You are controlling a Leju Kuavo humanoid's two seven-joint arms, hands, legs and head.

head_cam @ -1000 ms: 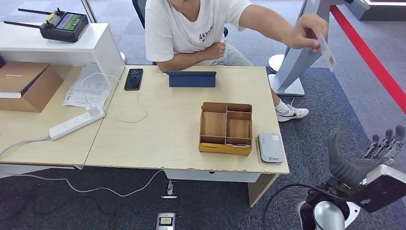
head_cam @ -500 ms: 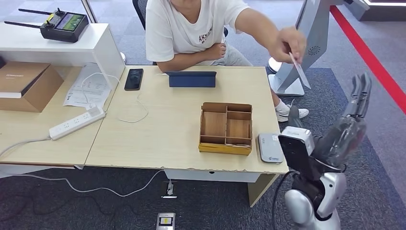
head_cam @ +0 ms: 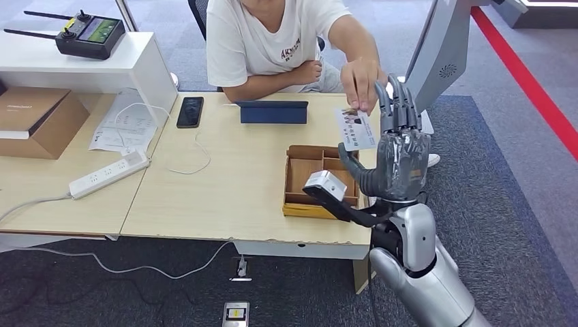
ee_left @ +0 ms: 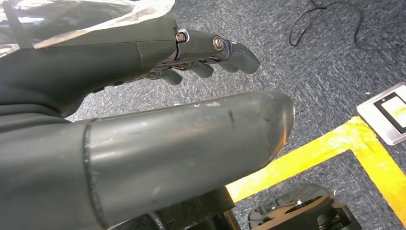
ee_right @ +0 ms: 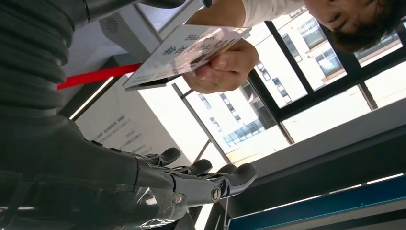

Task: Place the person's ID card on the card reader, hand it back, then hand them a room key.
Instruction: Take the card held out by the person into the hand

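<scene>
A seated person in a white shirt holds out a white ID card [head_cam: 357, 128] in one hand [head_cam: 359, 80] over the table's right side. My right hand [head_cam: 397, 155] stands raised right beside the card, fingers upright and spread, thumb out below it, gripping nothing. In the right wrist view the card [ee_right: 184, 51] hangs apart from my fingers [ee_right: 206, 178]. My right arm hides the card reader. A wooden compartment tray [head_cam: 306, 178] sits left of my hand. My left hand [ee_left: 158, 120] hangs over the carpet, holding nothing.
On the table lie a black phone [head_cam: 190, 112], a blue folded tablet case [head_cam: 272, 112], a white power strip [head_cam: 109, 174] and a cardboard box [head_cam: 34, 119]. A grey kiosk stand [head_cam: 439, 51] rises at the back right. Yellow tape [ee_left: 330, 146] marks the floor.
My right arm has swung up from low at the right to beside the tray. The person has brought the card down and left to my hand.
</scene>
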